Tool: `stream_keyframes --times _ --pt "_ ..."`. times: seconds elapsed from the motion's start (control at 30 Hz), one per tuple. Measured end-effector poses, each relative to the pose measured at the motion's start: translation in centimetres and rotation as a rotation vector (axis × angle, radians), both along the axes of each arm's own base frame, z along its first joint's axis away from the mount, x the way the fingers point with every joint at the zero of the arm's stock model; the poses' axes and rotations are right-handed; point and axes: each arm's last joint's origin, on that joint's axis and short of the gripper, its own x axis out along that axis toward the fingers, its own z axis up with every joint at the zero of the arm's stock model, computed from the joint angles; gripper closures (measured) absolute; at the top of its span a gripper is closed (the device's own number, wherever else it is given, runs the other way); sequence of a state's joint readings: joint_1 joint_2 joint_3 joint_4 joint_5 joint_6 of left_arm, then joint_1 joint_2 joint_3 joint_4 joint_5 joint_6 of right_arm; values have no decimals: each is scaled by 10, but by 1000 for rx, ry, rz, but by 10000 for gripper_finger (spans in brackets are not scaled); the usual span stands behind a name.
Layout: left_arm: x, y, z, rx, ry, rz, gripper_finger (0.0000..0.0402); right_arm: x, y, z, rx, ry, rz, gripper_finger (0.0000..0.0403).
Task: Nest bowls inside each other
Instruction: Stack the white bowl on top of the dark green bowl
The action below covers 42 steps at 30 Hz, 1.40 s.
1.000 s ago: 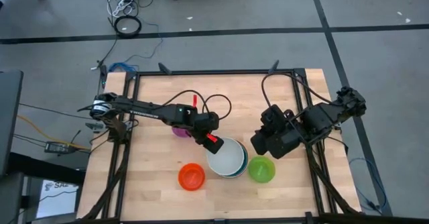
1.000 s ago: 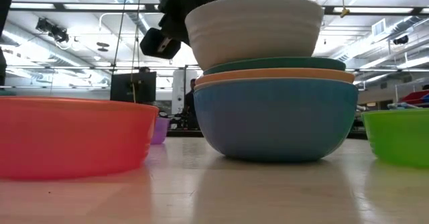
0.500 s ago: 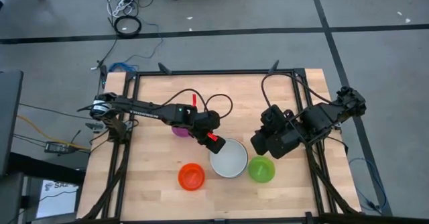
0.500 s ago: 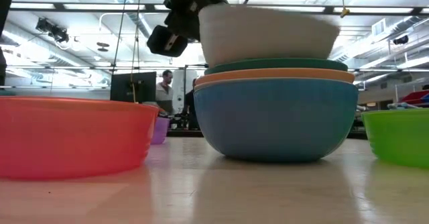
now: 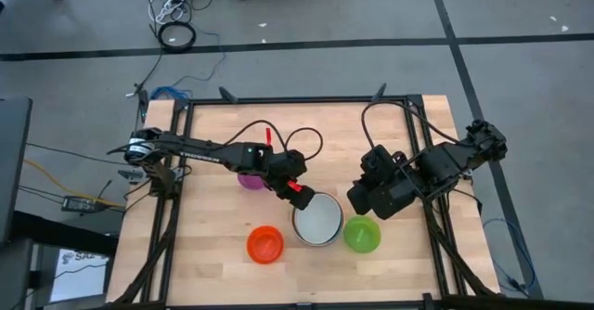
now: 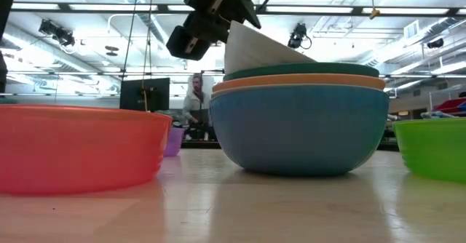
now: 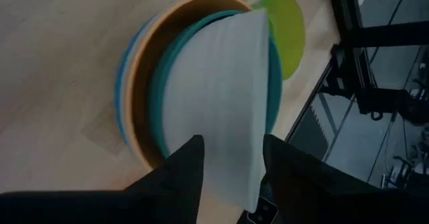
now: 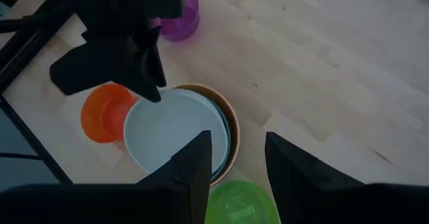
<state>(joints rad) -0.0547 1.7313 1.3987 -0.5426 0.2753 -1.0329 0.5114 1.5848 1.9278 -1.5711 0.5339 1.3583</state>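
Note:
A blue bowl [image 6: 298, 130] stands near the table's front middle with an orange bowl [image 6: 298, 81] and a teal bowl [image 6: 298, 70] nested in it. A white bowl [image 5: 317, 220] sits tilted in the teal one, its low side inside and its far-left rim raised. My left gripper [image 5: 295, 191] is at that raised rim, open, one finger on each side of the wall. My right gripper [image 5: 364, 201] hangs open to the right of the stack, above the green bowl [image 5: 362, 235], with nothing between its fingers [image 8: 194, 170]. My left gripper has the white bowl's raised far-left rim [image 7: 231, 174] between its open fingers, which slant down from the far left. I cannot tell whether a finger [image 7: 184, 167] touches the wall. The bowl is tipped, its right side down in the teal bowl [image 7: 157, 83].
A red-orange bowl [image 5: 265, 244] stands left of the stack near the front edge. A small purple bowl [image 5: 249, 180] sits behind it under my left arm. A black frame rail [image 5: 176, 208] runs along each side of the table. A person [image 6: 195, 90] stands far behind.
The white bowl was held level above the stack. Its right side has dropped into the teal bowl, so it now sits tilted with the left rim still up at my left gripper. My left gripper has moved a little up and to the right and tipped a little.

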Motion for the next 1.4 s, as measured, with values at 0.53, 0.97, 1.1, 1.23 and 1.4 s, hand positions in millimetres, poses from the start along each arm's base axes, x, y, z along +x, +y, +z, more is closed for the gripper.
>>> stream_keyframes --times 0.53,0.97,1.1,1.23,1.4 --pt "-7 17 21 -134 -53 4 238 -1 15 -57 30 222 -17 276" --pt "0 11 -9 -62 67 -32 238 -10 30 -72 47 224 -80 276" --pt "4 11 -17 -122 76 -83 238 -11 31 -72 48 223 -81 276" --pt "6 10 -5 -178 5 -72 238 -11 31 -72 55 217 -95 276" --pt "1 15 19 -208 -90 -29 238 -11 31 -72 56 216 -97 276"
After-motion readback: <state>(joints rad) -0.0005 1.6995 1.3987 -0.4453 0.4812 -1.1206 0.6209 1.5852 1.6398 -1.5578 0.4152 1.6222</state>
